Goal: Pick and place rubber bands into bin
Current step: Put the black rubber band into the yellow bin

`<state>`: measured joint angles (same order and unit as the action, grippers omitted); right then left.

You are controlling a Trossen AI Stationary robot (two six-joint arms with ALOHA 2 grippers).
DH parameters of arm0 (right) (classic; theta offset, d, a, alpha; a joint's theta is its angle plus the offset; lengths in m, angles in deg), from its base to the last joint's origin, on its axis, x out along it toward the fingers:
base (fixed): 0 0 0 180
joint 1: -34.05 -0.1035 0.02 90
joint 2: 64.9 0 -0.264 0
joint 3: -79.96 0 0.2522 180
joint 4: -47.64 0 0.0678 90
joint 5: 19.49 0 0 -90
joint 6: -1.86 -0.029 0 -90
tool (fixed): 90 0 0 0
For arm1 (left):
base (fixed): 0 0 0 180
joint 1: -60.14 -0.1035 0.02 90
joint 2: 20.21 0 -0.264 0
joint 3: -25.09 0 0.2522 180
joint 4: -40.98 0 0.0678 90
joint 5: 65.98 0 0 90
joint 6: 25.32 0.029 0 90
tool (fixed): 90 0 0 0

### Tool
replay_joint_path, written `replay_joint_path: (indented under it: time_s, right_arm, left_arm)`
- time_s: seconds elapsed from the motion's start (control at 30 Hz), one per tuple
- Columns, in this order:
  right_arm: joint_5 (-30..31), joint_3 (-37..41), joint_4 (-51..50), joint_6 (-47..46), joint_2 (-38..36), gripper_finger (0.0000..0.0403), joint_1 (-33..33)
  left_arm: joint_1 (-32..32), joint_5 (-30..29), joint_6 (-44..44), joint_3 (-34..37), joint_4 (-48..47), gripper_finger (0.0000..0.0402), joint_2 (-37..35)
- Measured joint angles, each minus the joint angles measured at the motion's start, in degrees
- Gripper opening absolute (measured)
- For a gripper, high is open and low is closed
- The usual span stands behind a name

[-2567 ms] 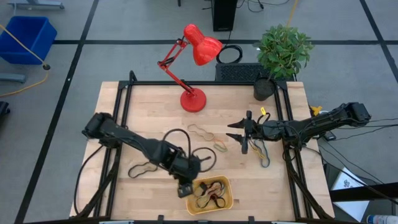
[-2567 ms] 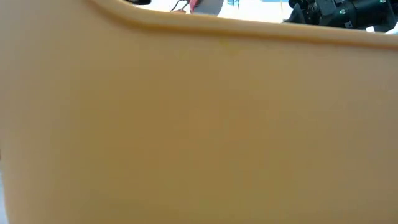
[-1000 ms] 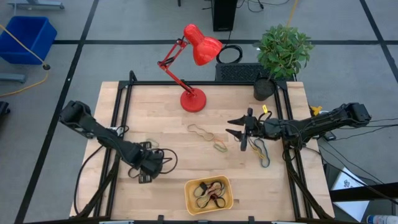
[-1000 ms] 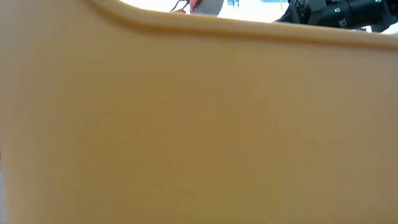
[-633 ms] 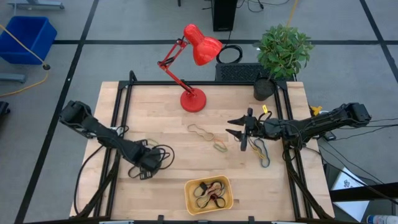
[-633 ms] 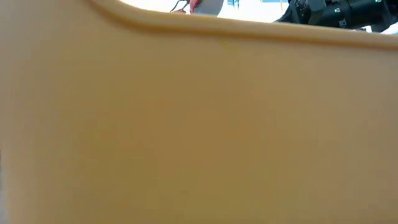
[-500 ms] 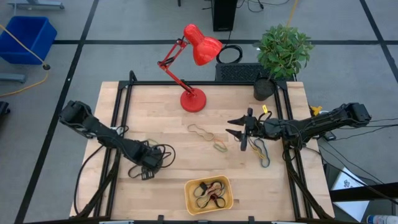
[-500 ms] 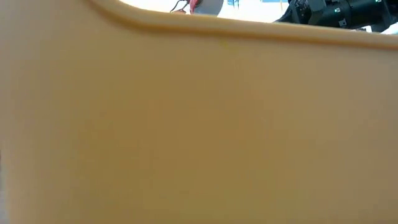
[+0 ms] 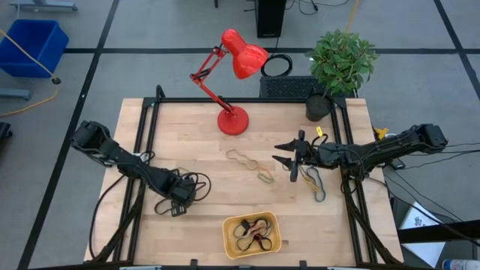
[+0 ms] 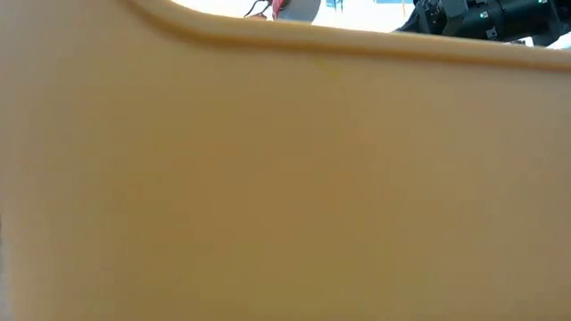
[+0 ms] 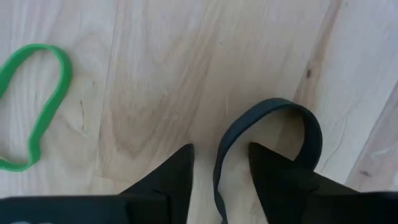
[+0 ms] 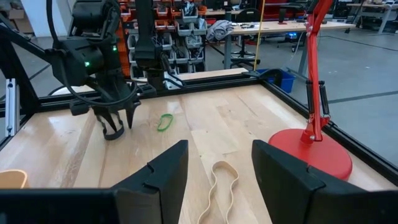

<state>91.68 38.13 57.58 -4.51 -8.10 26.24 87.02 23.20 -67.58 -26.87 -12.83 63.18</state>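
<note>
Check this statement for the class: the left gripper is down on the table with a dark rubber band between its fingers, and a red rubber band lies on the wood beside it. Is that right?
One detail is wrong: the loose rubber band beside the left gripper is green, not red. The left wrist view shows it on the table, with the dark rubber band between the fingers as stated.

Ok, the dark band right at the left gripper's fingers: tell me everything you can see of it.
The dark rubber band is a thin, flat, blue-grey elastic strip, matte like rubber. It arches into a rounded loop on the pale wooden table; its lower ends are hidden behind the fingers. One side runs between the two fingertips of the left gripper, whose jaws stand slightly apart around it; whether they pinch it cannot be told. A green rubber band lies apart from it.
</note>
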Motion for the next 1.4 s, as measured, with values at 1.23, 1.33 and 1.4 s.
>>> replay_joint_path:
  time_s: [1.23,1.33,1.4]
  right_arm:
    - [0.0,0.0,0.2,0.0,0.0,0.0172,0.0]
    - [0.0,0.0,0.3,0.0,0.0,0.0172,0.0]
    - [0.0,0.0,0.5,0.0,0.0,0.0173,0.0]
  left_arm:
    - [-0.1,-13.0,4.0,-6.5,22.3,0.0005,-21.3]
    - [-0.1,-14.8,9.7,-7.0,31.6,0.0006,-23.6]
    - [-0.1,-15.5,13.6,-7.1,37.7,0.0010,-24.5]
